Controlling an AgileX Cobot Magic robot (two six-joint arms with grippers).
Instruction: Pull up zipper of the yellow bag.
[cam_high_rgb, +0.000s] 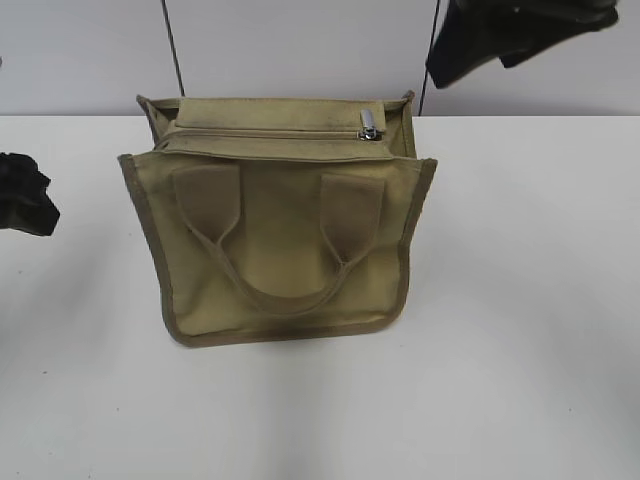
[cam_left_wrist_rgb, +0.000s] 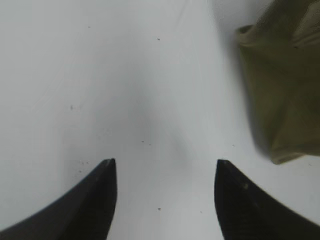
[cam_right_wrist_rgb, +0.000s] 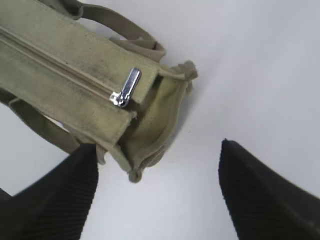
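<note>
In the right wrist view the right gripper (cam_right_wrist_rgb: 157, 185) hangs with its jaws spread wide and nothing between them, above the end of the yellow bag (cam_right_wrist_rgb: 75, 60). Just beyond its fingertips lies the zipper (cam_right_wrist_rgb: 55, 62), a thin line running along the khaki top panel, with the silver pull tab (cam_right_wrist_rgb: 127, 89) at the end of the panel nearest this gripper, tilted slightly off the zip line. To do this step well, I judge the right gripper should come down square over the tab, pinch it across its flat faces, and draw straight along the zip line, not sideways, since the soft canvas would likely bunch or drag.

The left gripper (cam_left_wrist_rgb: 165, 197) is also spread open and empty, over bare white table (cam_left_wrist_rgb: 125, 90), with a corner of the bag off to one side and not touching it. It could usefully pin the far end of the bag so the fabric stays taut.

Farther out, the exterior view shows the bag (cam_high_rgb: 280, 250) standing near the middle of the table, handles folded against its front face, tab (cam_high_rgb: 367, 124) at the right end of the top. Its side gusset gapes a little, but whether anything is inside cannot be seen
</note>
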